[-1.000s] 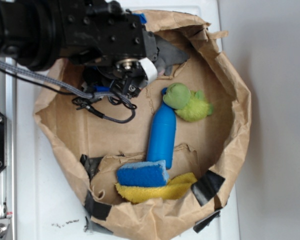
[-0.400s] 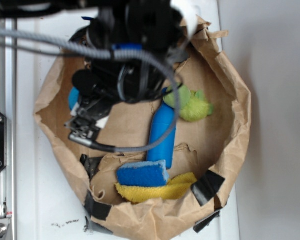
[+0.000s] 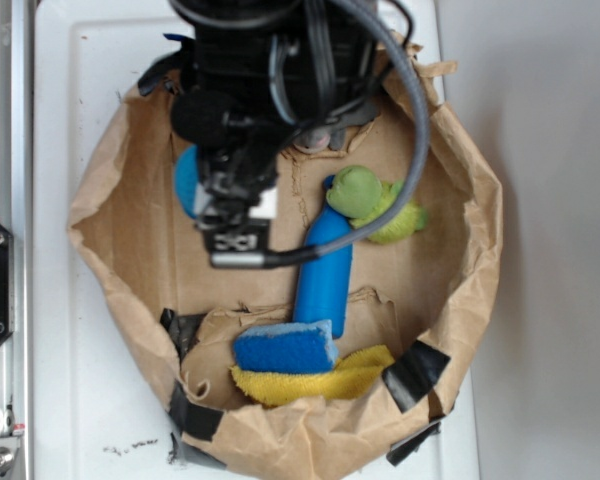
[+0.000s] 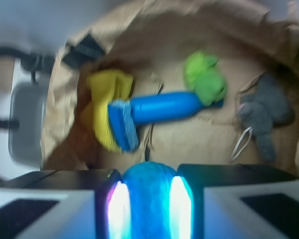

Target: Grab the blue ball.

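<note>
The hand [image 4: 145, 201] was clenched on the blue ball [image 4: 145, 199], a teal, rough-skinned sphere, well apart from the blue bottle [image 4: 164, 107].

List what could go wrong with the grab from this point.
1. The wrist view shows the blue ball between the gripper fingers, but motion blur hides how firm the contact is; a round ball might squirt out.
2. In the exterior view the arm covers most of the ball, so a slip could go unnoticed there.
3. The ball sits near the paper bag wall; lifting might snag the crumpled paper.
</note>
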Available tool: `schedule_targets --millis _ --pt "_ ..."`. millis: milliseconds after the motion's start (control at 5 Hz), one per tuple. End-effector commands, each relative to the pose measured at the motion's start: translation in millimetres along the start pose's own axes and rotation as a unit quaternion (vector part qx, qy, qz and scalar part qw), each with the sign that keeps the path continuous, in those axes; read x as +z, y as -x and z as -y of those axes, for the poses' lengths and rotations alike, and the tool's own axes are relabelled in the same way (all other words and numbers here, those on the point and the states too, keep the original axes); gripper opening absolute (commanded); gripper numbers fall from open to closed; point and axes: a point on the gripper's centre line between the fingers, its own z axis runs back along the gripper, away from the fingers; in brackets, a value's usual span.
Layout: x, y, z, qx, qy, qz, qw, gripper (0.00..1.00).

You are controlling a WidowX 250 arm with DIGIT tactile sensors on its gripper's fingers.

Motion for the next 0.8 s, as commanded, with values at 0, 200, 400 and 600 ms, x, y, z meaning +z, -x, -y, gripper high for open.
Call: schedule_targets --millis 0,200,400,600 --pt "25.5 -3.8 5.0 0.064 -0.089 0.103 0.989 0.0" --pt "21.9 -6.0 5.0 0.06 -0.088 0.086 0.991 0.0" --pt "20.6 -8.8 5.2 0.054 -0.086 0.073 0.992 0.0" --pt "14.4 -12.4 6.2 0.048 -0.097 0.064 0.992 0.0"
